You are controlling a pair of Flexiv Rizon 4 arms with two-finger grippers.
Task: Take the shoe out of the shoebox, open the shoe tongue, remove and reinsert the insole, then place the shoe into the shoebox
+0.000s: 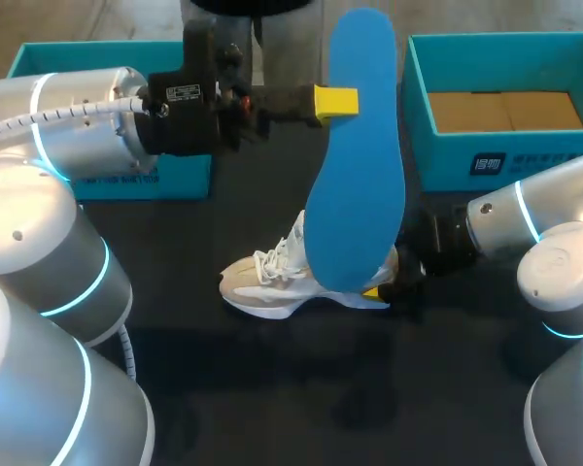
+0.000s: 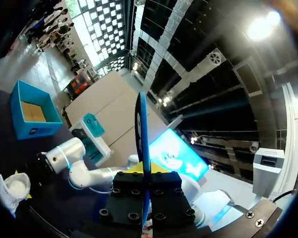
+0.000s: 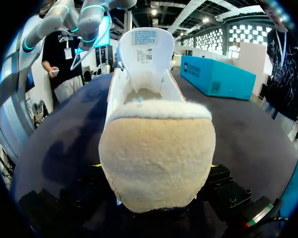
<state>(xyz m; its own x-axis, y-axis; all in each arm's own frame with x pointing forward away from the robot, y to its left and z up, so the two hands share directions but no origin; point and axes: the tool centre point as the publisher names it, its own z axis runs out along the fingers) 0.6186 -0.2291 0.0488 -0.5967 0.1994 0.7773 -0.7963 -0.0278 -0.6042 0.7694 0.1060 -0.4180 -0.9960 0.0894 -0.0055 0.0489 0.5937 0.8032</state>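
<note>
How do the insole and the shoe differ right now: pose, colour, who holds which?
Pose: the insole is held roughly flat above the table, while the shoe sits sole-down on it.
Colour: the insole is blue, the shoe beige and white.
Shape: the insole is a flat sheet, the shoe bulky with its tongue raised.
Holder: the left gripper pinches the insole's edge, and the right gripper clamps the shoe's heel.
Shared: each is gripped by one arm.
</note>
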